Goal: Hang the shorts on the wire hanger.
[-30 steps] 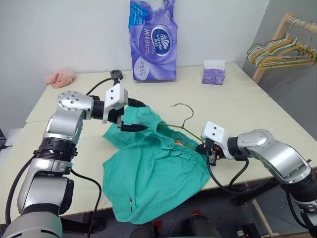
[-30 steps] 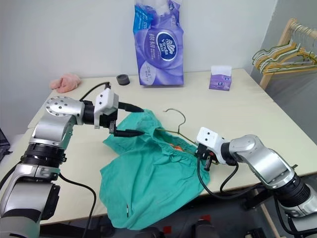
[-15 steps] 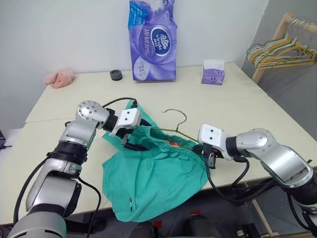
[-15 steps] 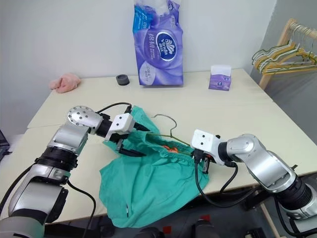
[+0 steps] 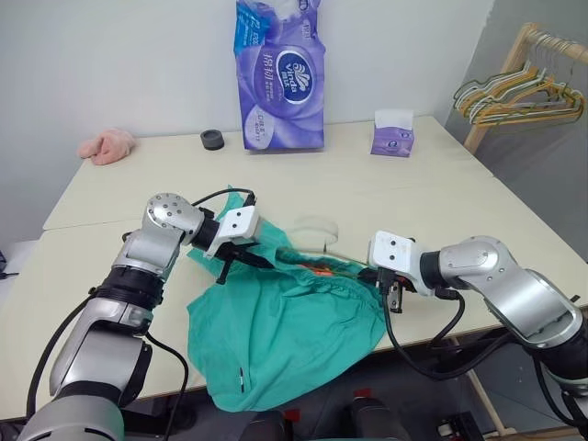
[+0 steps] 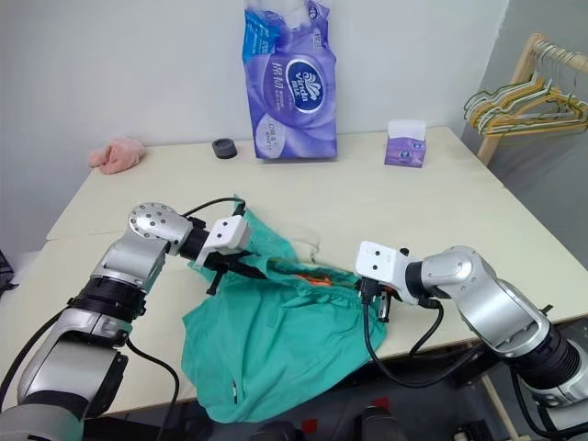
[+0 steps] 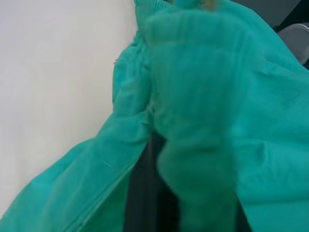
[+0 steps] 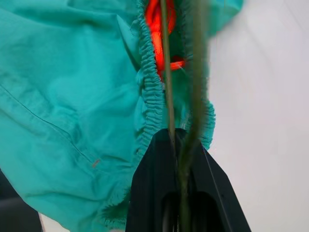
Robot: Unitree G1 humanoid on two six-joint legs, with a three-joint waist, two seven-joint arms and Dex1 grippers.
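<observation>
The teal-green shorts [image 5: 285, 331] lie crumpled on the table's front, one leg drooping over the edge. Their gathered waistband [image 8: 149, 92] and orange drawstring [image 8: 155, 29] show close up in the right wrist view. My left gripper [image 5: 265, 262] is shut on the shorts' upper left part, with fabric [image 7: 203, 121] bunched over its fingers. The wire hanger [image 8: 166, 72] runs through the waistband; its hook [image 5: 317, 231] is a blur above the shorts. My right gripper [image 5: 384, 287] is shut on the hanger's wire at the shorts' right edge.
A tall purple tissue pack [image 5: 280, 78], a small purple tissue box [image 5: 392, 135], a black round cap [image 5: 212, 139] and a pink cloth lump [image 5: 108, 145] sit along the back of the table [image 5: 441, 197]. A wooden rack with several hangers [image 5: 519, 87] stands at the right.
My left gripper came down from above the shorts with open fingers and has shut on the fabric. The hanger's hook has shifted and now blurs. The right gripper has kept its hold.
</observation>
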